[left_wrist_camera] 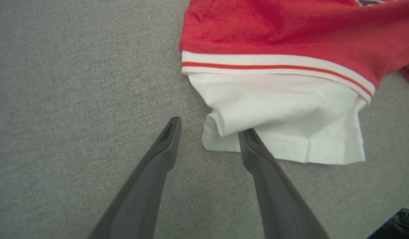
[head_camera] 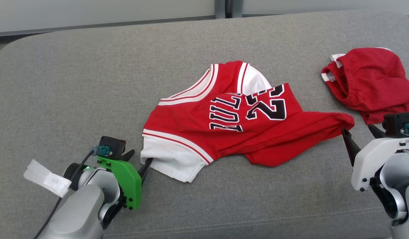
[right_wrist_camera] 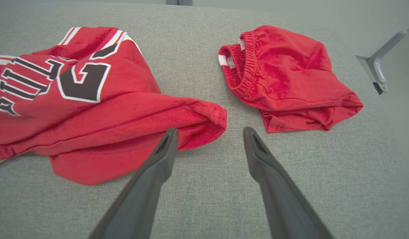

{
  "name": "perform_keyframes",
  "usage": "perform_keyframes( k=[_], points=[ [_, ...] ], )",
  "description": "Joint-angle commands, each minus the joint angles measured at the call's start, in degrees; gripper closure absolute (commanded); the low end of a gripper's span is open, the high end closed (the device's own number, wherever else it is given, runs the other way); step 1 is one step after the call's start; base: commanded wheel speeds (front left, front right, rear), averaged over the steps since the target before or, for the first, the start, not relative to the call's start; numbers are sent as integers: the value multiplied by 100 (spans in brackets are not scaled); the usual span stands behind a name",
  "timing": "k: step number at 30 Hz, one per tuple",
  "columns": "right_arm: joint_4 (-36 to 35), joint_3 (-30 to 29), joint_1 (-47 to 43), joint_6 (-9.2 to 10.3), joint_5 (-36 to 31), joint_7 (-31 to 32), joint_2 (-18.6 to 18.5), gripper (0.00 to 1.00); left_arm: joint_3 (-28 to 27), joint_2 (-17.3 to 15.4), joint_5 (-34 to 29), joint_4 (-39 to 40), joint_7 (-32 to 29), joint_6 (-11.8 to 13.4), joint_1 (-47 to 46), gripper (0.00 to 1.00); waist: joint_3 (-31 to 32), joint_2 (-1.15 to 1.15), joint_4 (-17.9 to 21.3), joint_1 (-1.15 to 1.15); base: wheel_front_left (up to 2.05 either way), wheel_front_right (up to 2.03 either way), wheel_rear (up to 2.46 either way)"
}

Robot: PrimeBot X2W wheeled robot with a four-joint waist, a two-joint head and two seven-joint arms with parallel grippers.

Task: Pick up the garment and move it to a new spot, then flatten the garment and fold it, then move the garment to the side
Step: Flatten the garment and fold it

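Step in hand, by my judgement: the first pick-up, at the point of taking hold. The garment is not yet lifted.

Nearest, the left gripper (head_camera: 141, 157) lies low on the grey cushioned surface (head_camera: 75, 83) at the near left. Its arm reaches in from the near edge, and the jaws are apart and empty. In the left wrist view one finger (left_wrist_camera: 257, 156) touches the corner of the white sleeve (left_wrist_camera: 284, 113) and appears to sit just under a fold, though that is not certain. The other finger rests on bare fabric beside it.

At the near right, the right gripper (head_camera: 357, 129) is likewise open and holding nothing. It points at the red hem corner, with one finger (right_wrist_camera: 158, 156) at the cloth's edge.

The red jersey (head_camera: 224, 132) lies crumpled across the middle, between the two grippers.

Red shorts (head_camera: 367, 79) lie at the far right, apart from the jersey.

Next move calls for both grippers to close on their corners before any lift, the left first seated fully over the sleeve.
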State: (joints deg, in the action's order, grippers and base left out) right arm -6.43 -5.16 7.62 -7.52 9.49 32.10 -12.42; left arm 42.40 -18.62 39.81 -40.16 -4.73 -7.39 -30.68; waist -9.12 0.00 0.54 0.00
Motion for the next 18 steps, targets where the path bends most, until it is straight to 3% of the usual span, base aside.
perform_keyframes(
  k=[1,2,3,5,6,7,9,18],
  points=[
    [8,3,63,6,19,-20,-39,0,8,-2,56,-38,29,-12,-94,9,-21,0,13,0,0,0,0],
    [10,28,73,6,26,-12,-45,0,15,14,65,-69,53,-12,-134,5,-36,0,23,0,0,0,0],
    [9,46,83,6,30,-7,-48,0,34,30,70,-102,65,-12,-173,10,-52,0,35,0,0,0,0],
    [5,76,103,6,35,1,-55,0,83,51,102,-178,72,-12,-225,54,-79,0,59,0,0,0,0],
    [2,79,111,6,41,5,-63,0,105,62,114,-210,67,-12,-246,62,-91,0,67,0,0,0,0],
    [-4,74,112,6,43,13,-73,0,122,78,135,-245,57,-13,-257,84,-103,0,71,0,0,0,0],
    [-18,42,105,6,29,36,-92,0,158,104,183,-315,24,-13,-273,100,-126,0,71,0,0,0,0],
    [-88,-186,-11,6,32,228,-62,0,358,218,331,-403,-76,-13,-279,100,-179,0,-17,0,0,0,0]
  ],
)
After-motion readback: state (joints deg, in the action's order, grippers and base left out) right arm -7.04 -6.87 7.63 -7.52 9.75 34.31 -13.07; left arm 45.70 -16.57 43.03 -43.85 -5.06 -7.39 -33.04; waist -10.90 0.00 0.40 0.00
